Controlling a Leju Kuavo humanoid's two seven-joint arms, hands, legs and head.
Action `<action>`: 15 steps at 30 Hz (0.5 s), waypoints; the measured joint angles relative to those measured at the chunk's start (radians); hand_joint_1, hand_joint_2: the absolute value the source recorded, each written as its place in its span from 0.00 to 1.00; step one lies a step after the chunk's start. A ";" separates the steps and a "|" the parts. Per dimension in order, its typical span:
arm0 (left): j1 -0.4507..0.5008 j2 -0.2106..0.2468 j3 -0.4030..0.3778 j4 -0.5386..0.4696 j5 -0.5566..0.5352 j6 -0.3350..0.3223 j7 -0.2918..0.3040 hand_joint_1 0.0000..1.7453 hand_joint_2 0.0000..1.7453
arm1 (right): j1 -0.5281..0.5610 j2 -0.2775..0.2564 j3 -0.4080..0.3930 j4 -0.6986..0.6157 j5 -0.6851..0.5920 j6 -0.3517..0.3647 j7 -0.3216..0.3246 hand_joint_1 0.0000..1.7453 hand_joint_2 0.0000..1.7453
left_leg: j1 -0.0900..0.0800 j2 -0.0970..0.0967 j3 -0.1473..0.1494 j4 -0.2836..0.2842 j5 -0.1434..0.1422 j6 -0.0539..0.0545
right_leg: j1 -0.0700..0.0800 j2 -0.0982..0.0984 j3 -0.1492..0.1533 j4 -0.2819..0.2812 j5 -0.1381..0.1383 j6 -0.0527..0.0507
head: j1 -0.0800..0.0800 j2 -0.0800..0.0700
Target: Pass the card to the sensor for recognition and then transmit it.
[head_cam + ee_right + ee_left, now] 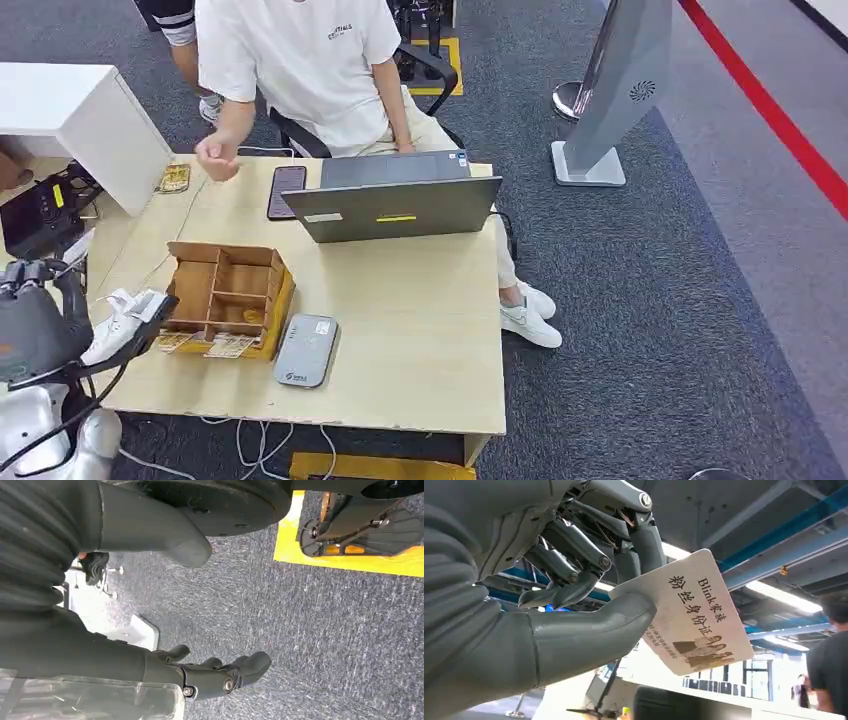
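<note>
from the head view, near left of the table [420,330]: left hand [60,320] pinching the card [125,318], held over the table's left part beside the cardboard organiser [228,298]. grey sensor [306,350] flat on the near side, just right of the organiser; card not yet over it, so pickup judged done, recognition and handover to the seated person [300,70] left. organiser compartments mostly bare, one small yellowish item inside, loose cards at its near foot.

left wrist view: card [689,615] gripped between thumb [589,635] and fingers [574,555], printed face showing.

right wrist view: right hand [220,672] hanging above carpet, fingers loosely curled, holding nothing.
</note>
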 joint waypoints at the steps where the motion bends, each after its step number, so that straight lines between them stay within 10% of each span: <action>1: 0.000 -0.002 -0.006 0.000 0.000 0.000 0.000 1.00 1.00 | 0.000 0.000 0.000 0.000 0.000 0.000 0.001 0.00 1.00 | 0.000 0.000 0.000 0.000 0.000 0.000 | 0.000 0.000 0.000 0.000 0.000 0.000 | 0.000 0.000; 15: 0.011 -0.097 -0.269 0.009 -0.116 -0.010 -0.018 1.00 1.00 | 0.000 0.000 0.002 0.000 0.009 0.000 0.012 0.00 1.00 | -0.001 0.000 0.000 0.000 0.000 0.000 | -0.001 -0.001 0.000 0.000 0.000 0.000 | 0.000 0.000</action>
